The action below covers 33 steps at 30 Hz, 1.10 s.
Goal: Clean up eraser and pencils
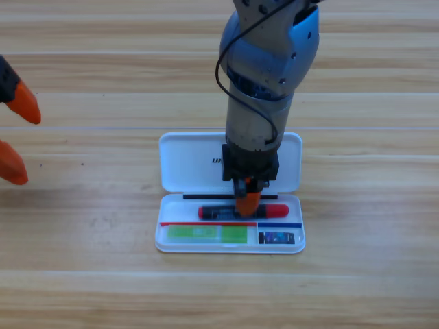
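Seen from the high view, at mid-counter (pixel 82 288): open white case (pixel 192 161), lid folded back toward the top edge, tray toward the bottom edge. Right end effector (pixel 248 202) pointing straight down over the tray's upper compartment, orange tips right at the red pencil (pixel 278 210), about at its middle. Cannot tell whether the tips are apart, together, or clamped on that pencil; gap hidden by the black body above. Red pencil lying lengthwise across the upper compartment, red ends showing on both sides of the tips, dark middle partly covered. Green pencil (pixel 206 234) lying flat in the lower left compartment, parallel to the red one and apart from the tips. Eraser (pixel 279 238) lying in the small lower right compartment, just below the red pencil's right end, not touched by the tips.

Right arm (pixel 271 62) coming in from the top edge near the middle, grey-blue forearm dropping steeply toward the case, wrist vertical, black cable looping along its left side. Lid partly covered by the wrist.

Left end effector (pixel 15 140) parked at the left edge, partly cut off, two orange tips plainly spread apart, holding nothing, well away from the case.
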Available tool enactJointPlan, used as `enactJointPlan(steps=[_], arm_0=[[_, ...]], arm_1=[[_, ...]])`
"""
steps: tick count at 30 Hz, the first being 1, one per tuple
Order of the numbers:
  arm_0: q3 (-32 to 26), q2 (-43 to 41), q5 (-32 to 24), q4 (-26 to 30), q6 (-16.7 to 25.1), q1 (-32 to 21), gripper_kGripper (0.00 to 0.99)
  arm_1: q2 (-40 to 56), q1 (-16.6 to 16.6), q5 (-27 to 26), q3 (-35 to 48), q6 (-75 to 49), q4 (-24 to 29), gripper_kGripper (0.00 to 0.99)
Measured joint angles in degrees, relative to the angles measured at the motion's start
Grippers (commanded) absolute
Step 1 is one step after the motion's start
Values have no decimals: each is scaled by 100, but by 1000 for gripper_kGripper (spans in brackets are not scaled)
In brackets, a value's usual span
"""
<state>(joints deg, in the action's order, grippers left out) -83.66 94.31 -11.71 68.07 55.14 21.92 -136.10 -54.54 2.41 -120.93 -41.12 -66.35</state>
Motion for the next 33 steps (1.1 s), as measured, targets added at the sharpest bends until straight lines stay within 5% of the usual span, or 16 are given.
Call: enactJointPlan(steps=[9, 15, 17, 21, 26, 33], arm_0=[[1, 3, -17, -3, 0, 0, 990], [-25, 52, -140, -239, 0, 0, 917], [-254, 203, -196, -334, 0, 0, 873], [-1123, 772, -518, -350, 0, -71, 624], [-2190, 1734, -1231, -354, 314, -282, 38], [-3144, 3256, -2291, -357, 557, -449, 0]], arm_1=[[259, -3, -46, 40, 143, 0, 946], [1895, -4, -1025, 904, 866, 154, 969], [2699, 6, -1355, 1696, 1039, 758, 974], [4145, 95, -1946, 3299, 1408, 2144, 976], [5313, 289, -2330, 4195, 1565, 2773, 976], [5913, 372, -2704, 4727, 1603, 2794, 976]])
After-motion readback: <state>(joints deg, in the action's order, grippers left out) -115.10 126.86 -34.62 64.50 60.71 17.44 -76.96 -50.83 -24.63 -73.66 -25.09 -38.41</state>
